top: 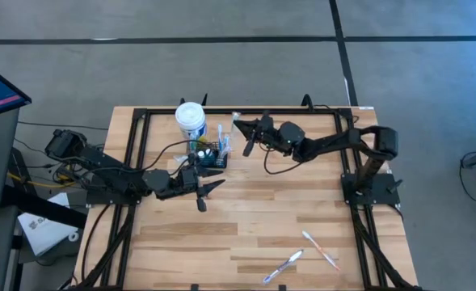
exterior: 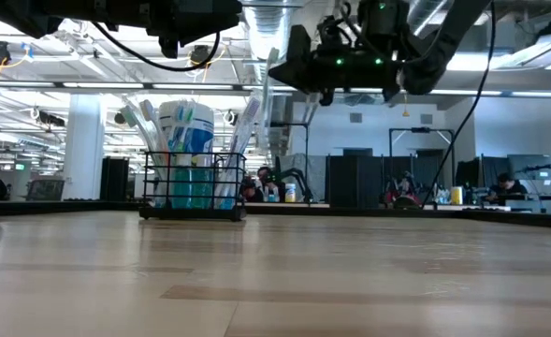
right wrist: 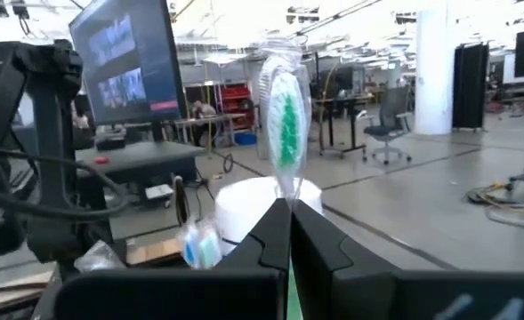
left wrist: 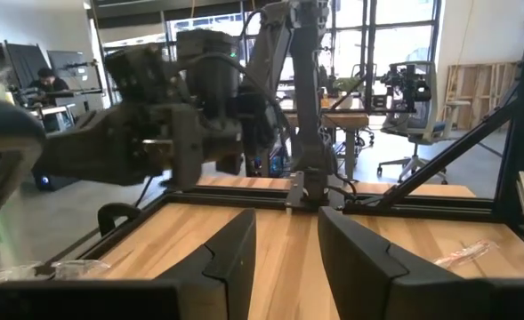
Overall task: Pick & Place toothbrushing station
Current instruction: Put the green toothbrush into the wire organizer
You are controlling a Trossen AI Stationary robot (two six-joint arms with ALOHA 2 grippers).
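Wooden table (top: 246, 218) — black caddy (top: 211, 155) holding upright toothbrushes, just beside white blue-labelled tub (top: 191, 120). Left gripper (top: 212, 190) near caddy; right gripper (top: 242, 128) raised close by. Two wrapped toothbrushes (top: 302, 255) — near edge.

In the low view both arms are cut off by the upper edge. The toothbrush (right wrist: 284, 124) clamped in the right pincer (right wrist: 288, 233) stands up from between its fingers, so its head is in plain view. Behind the black caddy (exterior: 193, 184), the white tub (exterior: 185, 140) shows through the wire and above it. Two wrapped items (top: 302, 252) near the tabletop's front right corner are toothbrushes.
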